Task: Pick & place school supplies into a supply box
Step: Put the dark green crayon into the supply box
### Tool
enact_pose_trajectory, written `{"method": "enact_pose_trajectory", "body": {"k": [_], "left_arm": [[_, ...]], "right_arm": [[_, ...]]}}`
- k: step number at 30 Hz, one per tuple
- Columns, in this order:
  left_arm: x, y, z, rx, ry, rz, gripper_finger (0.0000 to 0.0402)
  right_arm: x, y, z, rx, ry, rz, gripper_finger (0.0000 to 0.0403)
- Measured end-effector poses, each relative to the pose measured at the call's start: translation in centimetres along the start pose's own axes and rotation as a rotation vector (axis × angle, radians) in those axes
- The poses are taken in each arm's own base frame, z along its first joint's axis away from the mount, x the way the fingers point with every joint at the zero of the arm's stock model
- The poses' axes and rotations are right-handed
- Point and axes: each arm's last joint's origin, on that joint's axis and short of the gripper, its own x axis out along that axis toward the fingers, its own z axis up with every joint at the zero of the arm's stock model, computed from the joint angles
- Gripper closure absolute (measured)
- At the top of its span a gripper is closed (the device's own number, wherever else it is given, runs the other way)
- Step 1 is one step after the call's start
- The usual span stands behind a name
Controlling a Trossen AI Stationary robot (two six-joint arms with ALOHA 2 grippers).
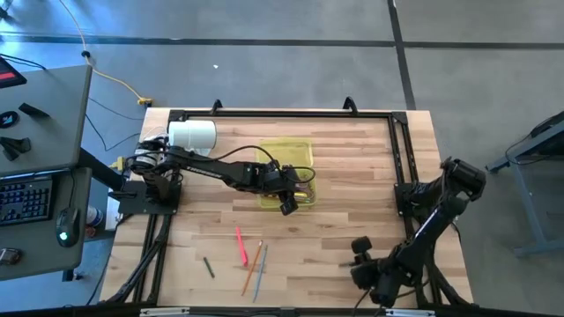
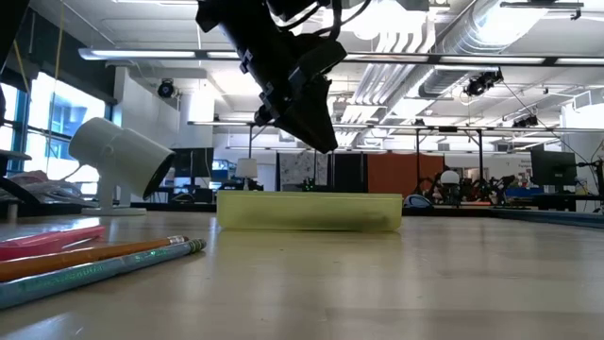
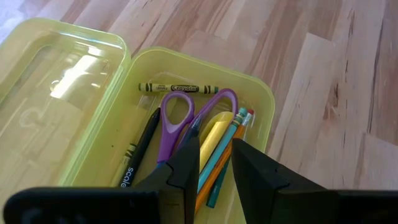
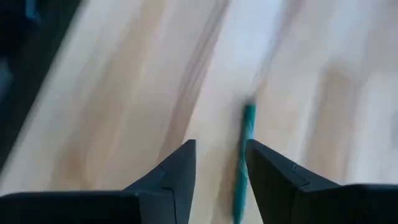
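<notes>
Pencils (image 2: pixel 94 260) lie nearest on the wooden table (image 1: pixel 352 220), beside a pink pen (image 1: pixel 240 246) and a green pen (image 1: pixel 209 267). Farther back, the yellow-green box (image 1: pixel 286 172) sits near the middle, with purple scissors (image 3: pixel 177 121) and pens inside. Left gripper (image 3: pixel 214 165) hangs over the box, fingers apart, holding nothing. Right gripper (image 4: pixel 221 162) moves at the near right, fingers spread over a green pen (image 4: pixel 244 158).

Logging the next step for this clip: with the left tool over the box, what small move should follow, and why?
Probably keep the left tool still over the supply box while the right one moves toward the green pen on the table. Its fingers stand apart with nothing between them, scissors and pens already lie in the box, and several supplies remain outside.
</notes>
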Motion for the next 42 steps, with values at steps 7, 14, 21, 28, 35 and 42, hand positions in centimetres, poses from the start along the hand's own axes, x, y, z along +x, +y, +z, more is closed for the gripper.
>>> {"method": "enact_pose_trajectory", "body": {"k": [7, 14, 21, 28, 35, 42], "left_arm": [[0.0, 0.0, 0.0, 0.0, 0.0, 0.0, 0.0275], [0.0, 0.0, 0.0, 0.0, 0.001, 0.001, 0.0275], [0.0, 0.0, 0.0, 0.0, 0.001, 0.0, 0.0275], [0.0, 0.0, 0.0, -0.002, 0.007, -0.016, 0.0275], [0.0, -0.1, 0.0, -0.005, 0.013, -0.034, 0.0275], [0.0, -0.1, 0.0, -0.009, 0.007, -0.036, 0.0275]], "right_arm": [[1.1, -0.8, 0.1, 0.016, 0.09, 0.021, 0.0274], [2.4, -3.3, 0.6, -0.027, 0.101, -0.158, 0.0274], [3.5, -8.9, 1.0, 0.095, 0.272, -0.3, 0.0274], [5.4, -12.9, 0.1, 0.222, 0.314, -0.223, 0.0274], [6.3, -15.0, -1.1, 0.261, 0.311, -0.11, 0.0279], [5.2, -15.3, -0.3, 0.203, 0.238, -0.073, 0.0335]]}}
